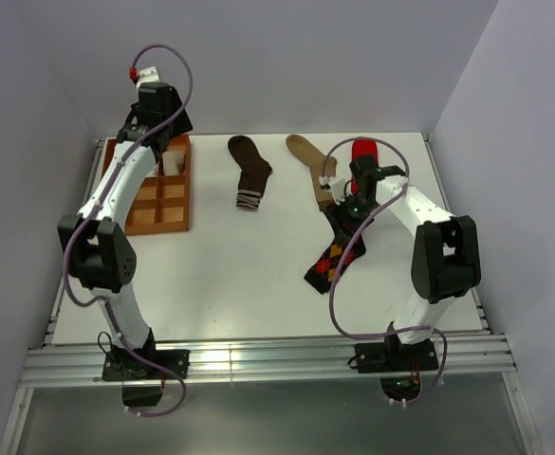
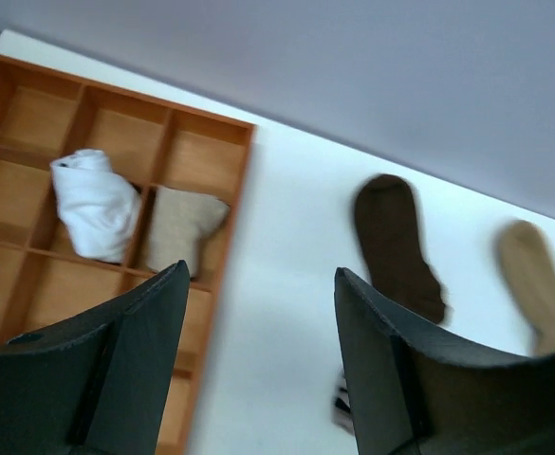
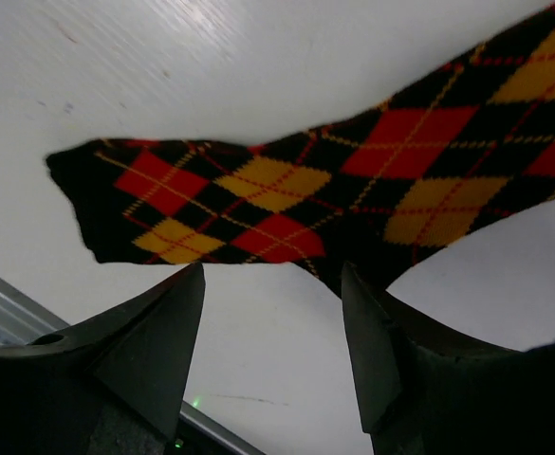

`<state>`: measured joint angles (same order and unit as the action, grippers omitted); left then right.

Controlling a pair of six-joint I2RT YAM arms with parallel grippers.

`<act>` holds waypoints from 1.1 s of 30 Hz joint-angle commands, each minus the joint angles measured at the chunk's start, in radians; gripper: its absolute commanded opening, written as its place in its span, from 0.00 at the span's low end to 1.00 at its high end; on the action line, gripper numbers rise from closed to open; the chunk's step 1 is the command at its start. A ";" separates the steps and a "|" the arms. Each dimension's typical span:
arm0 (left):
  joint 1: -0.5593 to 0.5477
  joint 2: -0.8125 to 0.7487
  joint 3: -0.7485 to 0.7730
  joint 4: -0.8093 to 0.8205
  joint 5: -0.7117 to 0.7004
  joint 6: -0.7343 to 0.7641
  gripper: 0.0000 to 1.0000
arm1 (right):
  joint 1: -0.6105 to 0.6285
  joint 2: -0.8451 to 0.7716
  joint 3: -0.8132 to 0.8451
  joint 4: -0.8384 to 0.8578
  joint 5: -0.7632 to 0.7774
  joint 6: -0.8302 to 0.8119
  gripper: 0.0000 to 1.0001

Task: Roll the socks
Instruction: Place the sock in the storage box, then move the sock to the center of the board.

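The left hand (image 2: 260,275) is held wide and empty over the tray (image 2: 201,156); the right hand (image 3: 272,275), likewise wide, over the argyle sock (image 3: 286,190).

An orange-brown tray (image 1: 170,210) is lying flat on the far left part of the white table (image 1: 230,284), its dividers splitting it into a grid of small compartments. Its left side is sitting close to the table's left edge. Silvery rails (image 1: 277,365) are running along the table's near edge, and pale lilac-grey walls (image 1: 305,66) are closing the table in at the back and on both sides.
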<state>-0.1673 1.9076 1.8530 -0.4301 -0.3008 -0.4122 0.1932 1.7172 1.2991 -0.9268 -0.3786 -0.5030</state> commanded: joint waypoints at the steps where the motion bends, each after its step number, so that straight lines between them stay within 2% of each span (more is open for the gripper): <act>1: -0.066 -0.169 -0.057 0.017 0.009 -0.051 0.68 | 0.009 -0.041 -0.085 0.121 0.153 -0.034 0.67; 9: -0.251 -0.395 -0.329 0.073 -0.046 -0.120 0.68 | 0.049 0.005 -0.107 0.238 0.243 -0.043 0.67; 17: -0.356 -0.585 -0.563 0.087 -0.077 -0.188 0.68 | 0.137 0.073 -0.119 0.266 0.343 -0.035 0.67; 20: -0.371 -0.645 -0.607 0.080 -0.066 -0.197 0.68 | 0.160 0.114 -0.104 0.230 0.359 -0.022 0.67; 24: -0.374 -0.700 -0.653 0.067 -0.054 -0.200 0.67 | 0.161 0.162 -0.066 0.116 0.308 -0.009 0.67; 28: -0.374 -0.742 -0.679 0.076 -0.032 -0.198 0.68 | 0.193 0.157 -0.089 0.077 0.276 -0.026 0.68; 33: -0.374 -0.740 -0.675 0.054 -0.020 -0.204 0.67 | 0.325 0.165 -0.077 0.025 0.204 -0.005 0.68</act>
<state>-0.5381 1.1793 1.1816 -0.3801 -0.3378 -0.5995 0.4282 1.8549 1.2121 -0.8276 -0.0986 -0.5220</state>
